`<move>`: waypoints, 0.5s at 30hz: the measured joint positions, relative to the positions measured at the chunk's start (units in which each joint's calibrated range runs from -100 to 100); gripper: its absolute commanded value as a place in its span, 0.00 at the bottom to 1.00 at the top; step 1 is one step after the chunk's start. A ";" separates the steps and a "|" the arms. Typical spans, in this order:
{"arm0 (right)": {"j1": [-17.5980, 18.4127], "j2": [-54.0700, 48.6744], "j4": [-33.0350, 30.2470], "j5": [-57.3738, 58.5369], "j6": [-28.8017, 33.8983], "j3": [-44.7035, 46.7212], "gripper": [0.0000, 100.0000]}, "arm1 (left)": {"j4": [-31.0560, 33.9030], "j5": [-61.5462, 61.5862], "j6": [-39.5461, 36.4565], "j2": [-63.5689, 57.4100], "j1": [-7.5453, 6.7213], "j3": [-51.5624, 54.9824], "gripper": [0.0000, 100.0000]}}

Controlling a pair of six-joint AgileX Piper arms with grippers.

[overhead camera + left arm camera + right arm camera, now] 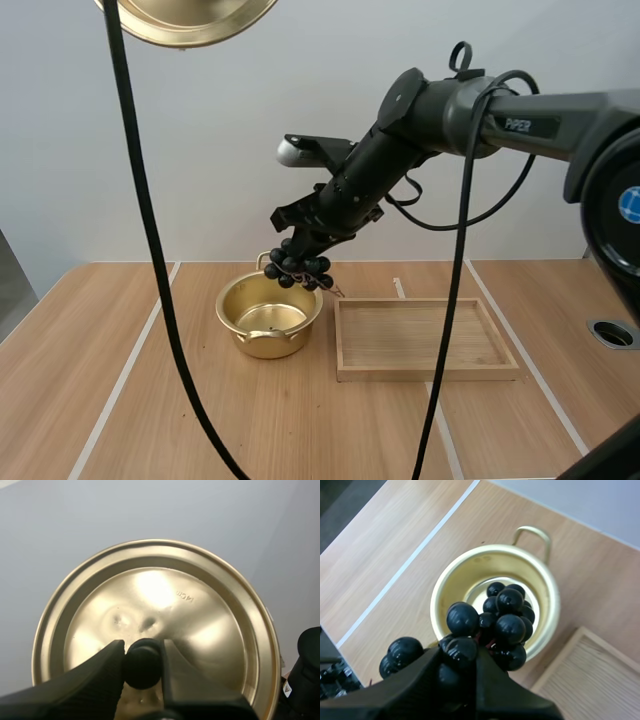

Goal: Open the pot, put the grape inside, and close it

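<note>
Opening was done: the pot (pixel 291 337) stood uncovered on the table (pixel 100 360). Its lid (pixel 200 625) was held high by the left gripper (pixel 142 650), whose jaws pinched the black knob (pixel 142 669) from both sides, the golden disc spreading beyond them. The grapes (pixel 502 622) were not yet inside. The right gripper (pixel 457 656) had its jaws clamped on the top of the bunch, and most berries hung ahead of and below the jaws, over the pot's mouth. The right arm reached forward and down, wrist tilted toward the pot. A wooden tray (pixel 430 375) lay just beside the pot, off to one side of those jaws. Judged outstanding: releasing the grapes and replacing the lid.
</note>
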 measured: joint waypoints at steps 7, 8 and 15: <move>2.17 5.66 0.80 -0.16 -0.77 -1.90 0.00 | 0.00 0.00 -0.09 0.00 0.85 0.00 0.00; 2.49 6.75 0.92 -0.16 -0.77 -2.79 0.00 | 0.00 0.00 -0.09 0.00 0.85 0.00 0.00; 3.08 13.38 1.04 -0.16 -0.77 -9.54 0.00 | 0.00 0.53 -0.09 0.00 0.85 0.00 0.00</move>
